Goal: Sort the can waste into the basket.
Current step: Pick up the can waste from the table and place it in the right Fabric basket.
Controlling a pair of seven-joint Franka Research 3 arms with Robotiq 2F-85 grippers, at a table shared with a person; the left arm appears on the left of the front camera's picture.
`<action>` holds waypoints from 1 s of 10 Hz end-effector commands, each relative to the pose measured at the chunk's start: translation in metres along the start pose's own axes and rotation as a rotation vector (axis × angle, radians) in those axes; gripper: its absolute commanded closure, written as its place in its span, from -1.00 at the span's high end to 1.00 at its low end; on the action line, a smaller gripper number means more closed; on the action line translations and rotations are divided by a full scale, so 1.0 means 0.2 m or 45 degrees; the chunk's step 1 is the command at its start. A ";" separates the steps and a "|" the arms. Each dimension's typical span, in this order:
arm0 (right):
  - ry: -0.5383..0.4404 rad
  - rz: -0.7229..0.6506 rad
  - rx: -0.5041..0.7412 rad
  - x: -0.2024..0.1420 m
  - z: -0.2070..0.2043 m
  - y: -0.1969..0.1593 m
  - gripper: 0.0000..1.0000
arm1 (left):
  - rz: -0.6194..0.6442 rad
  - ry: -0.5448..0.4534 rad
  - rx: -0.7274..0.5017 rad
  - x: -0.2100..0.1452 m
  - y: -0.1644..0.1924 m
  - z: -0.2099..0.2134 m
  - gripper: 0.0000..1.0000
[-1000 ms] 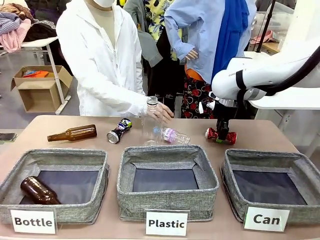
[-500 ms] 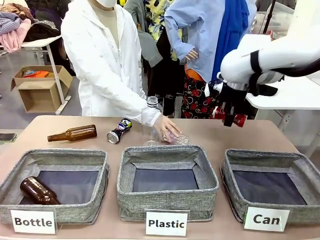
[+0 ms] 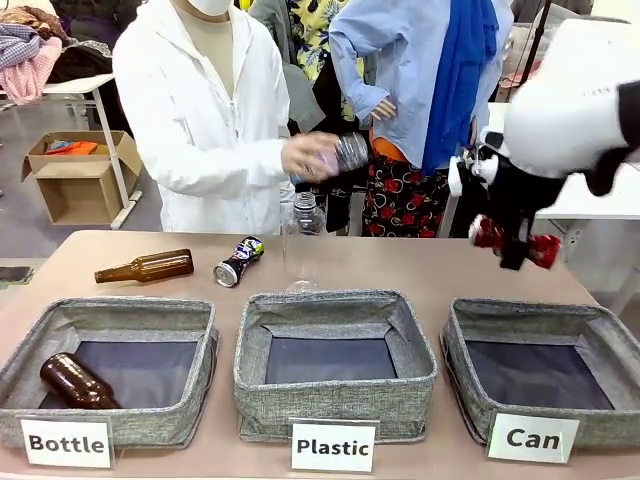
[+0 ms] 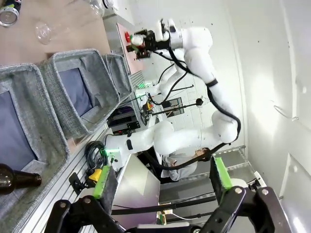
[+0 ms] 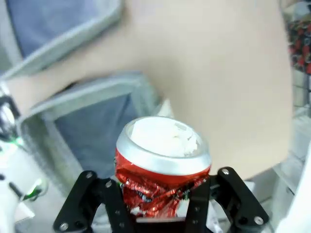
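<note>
Crushed red can [image 3: 487,232] aloft just beyond the far rim of the basket [image 3: 470,395].
Right claw [image 3: 517,252] clamped across its middle; left claw [image 4: 161,177] spread, empty. Judged light, thin-walled, slick: a mid-body grip suits. Black can [image 3: 238,261] lies on the tabletop [image 3: 400,262], well left of the basket.

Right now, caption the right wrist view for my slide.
Right pincer grips a crushed red can, silver end visible, grey fabric bin and tan table beyond.
</note>
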State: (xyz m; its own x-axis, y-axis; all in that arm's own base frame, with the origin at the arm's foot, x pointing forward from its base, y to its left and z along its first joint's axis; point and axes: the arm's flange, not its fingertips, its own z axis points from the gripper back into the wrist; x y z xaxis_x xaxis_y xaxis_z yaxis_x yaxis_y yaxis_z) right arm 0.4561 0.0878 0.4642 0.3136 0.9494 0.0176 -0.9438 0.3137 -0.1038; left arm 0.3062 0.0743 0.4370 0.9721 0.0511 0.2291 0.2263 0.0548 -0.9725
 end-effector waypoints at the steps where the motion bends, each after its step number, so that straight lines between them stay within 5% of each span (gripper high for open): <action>1: 0.065 0.167 -0.021 -0.14 -0.10 0.18 -1.00 | 0.004 0.002 -0.011 0.00 -0.01 0.00 1.00; 5: 0.093 0.327 0.045 -0.35 -0.24 0.26 -1.00 | 0.004 0.002 -0.011 0.00 -0.01 0.00 1.00; 8: 0.148 0.432 0.070 -0.38 -0.27 0.23 0.69 | 0.004 0.002 -0.011 0.00 -0.01 0.00 1.00; 9: 0.152 0.440 0.071 -0.38 -0.27 0.23 1.00 | 0.004 0.002 -0.011 0.00 -0.01 0.00 1.00; 10: 0.141 0.455 0.075 -0.39 -0.27 0.21 1.00 | 0.004 0.002 -0.011 0.00 -0.01 0.00 1.00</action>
State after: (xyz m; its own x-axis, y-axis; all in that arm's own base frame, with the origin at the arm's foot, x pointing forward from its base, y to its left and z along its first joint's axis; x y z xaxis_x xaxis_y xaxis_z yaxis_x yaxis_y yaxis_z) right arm 0.3896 0.0316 0.4030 0.0130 0.9927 -0.1202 -0.9998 0.0109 -0.0177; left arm 0.3062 0.0742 0.4369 0.9721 0.0508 0.2290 0.2262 0.0546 -0.9725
